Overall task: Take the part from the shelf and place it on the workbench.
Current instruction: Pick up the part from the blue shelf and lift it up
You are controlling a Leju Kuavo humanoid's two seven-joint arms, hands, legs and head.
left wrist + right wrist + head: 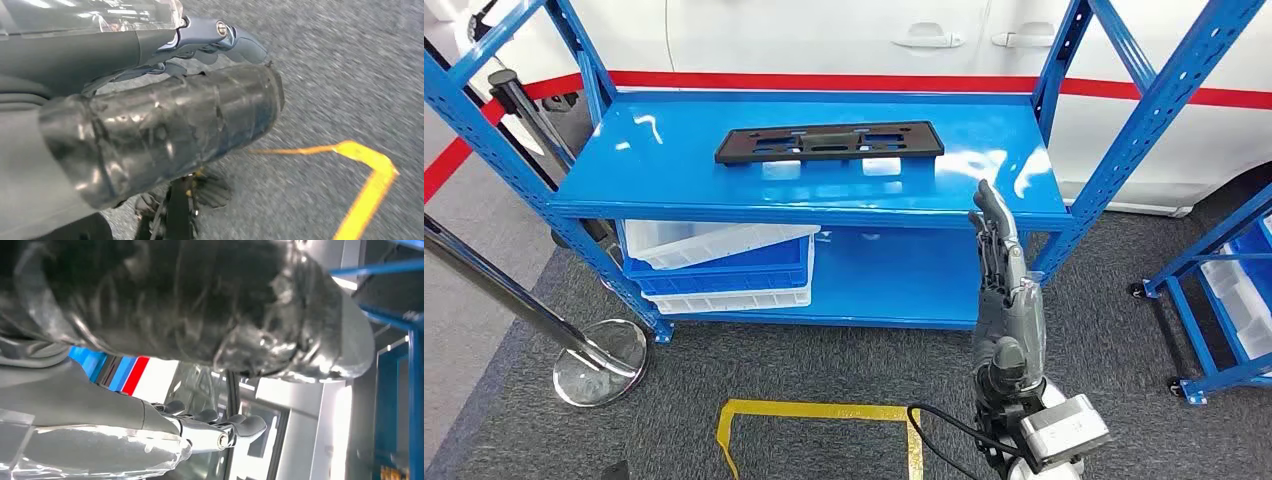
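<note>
While part (pixel 829 141) lies unobstructed, left hand (pixel 165 125) sharp.

The robot's right hand (pixel 1004 290) is a grey and dark many-fingered hand with slim, segmented dark fingers and a grey ribbed cover at its back. At about 5 o'clock from it sits a silver box-shaped wrist housing (pixel 1064 432), with a black cable (pixel 944 430) looping off at 9 o'clock. The left hand (pixel 165 125) shows a thick thumb wrapped in glossy dark tape, a clear plastic shell and a silver screw (pixel 220 28).
</note>
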